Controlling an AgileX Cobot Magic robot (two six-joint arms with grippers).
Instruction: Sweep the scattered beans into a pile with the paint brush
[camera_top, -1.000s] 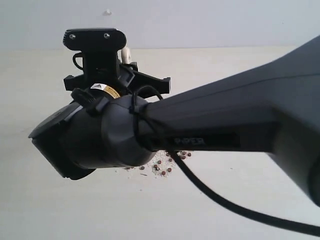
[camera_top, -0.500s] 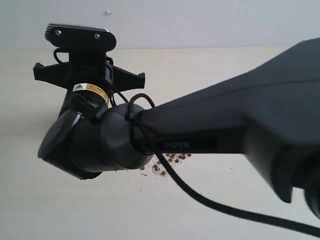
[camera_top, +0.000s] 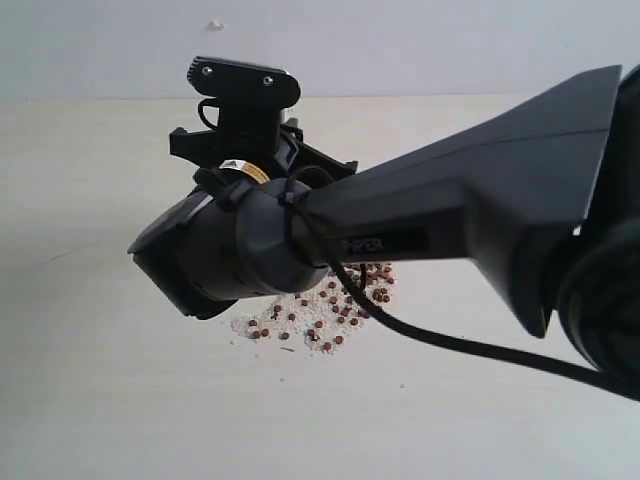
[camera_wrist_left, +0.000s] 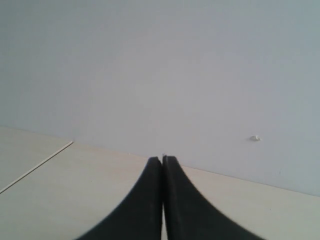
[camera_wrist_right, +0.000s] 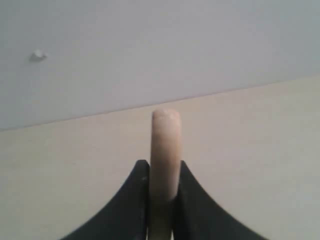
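The beans (camera_top: 318, 312) lie in a loose reddish-brown patch with whitish crumbs on the pale table, partly hidden under my right arm's wrist (camera_top: 235, 250). That arm reaches across the middle of the exterior view and blocks the brush's bristles and ferrule. In the right wrist view my right gripper (camera_wrist_right: 165, 166) is shut on the paint brush's pale wooden handle (camera_wrist_right: 165, 135), which sticks up edge-on between the fingers. My left gripper (camera_wrist_left: 162, 159) is shut with nothing in it, held over bare table away from the beans.
A black cable (camera_top: 450, 345) hangs from the right arm over the table (camera_top: 100, 400). A grey wall with a small white knob (camera_top: 215, 24) stands behind. A thin seam (camera_wrist_left: 35, 165) crosses the table in the left wrist view.
The right wrist swung left, then back right and slightly down. More of the bean patch now shows below it, spreading further left than before.
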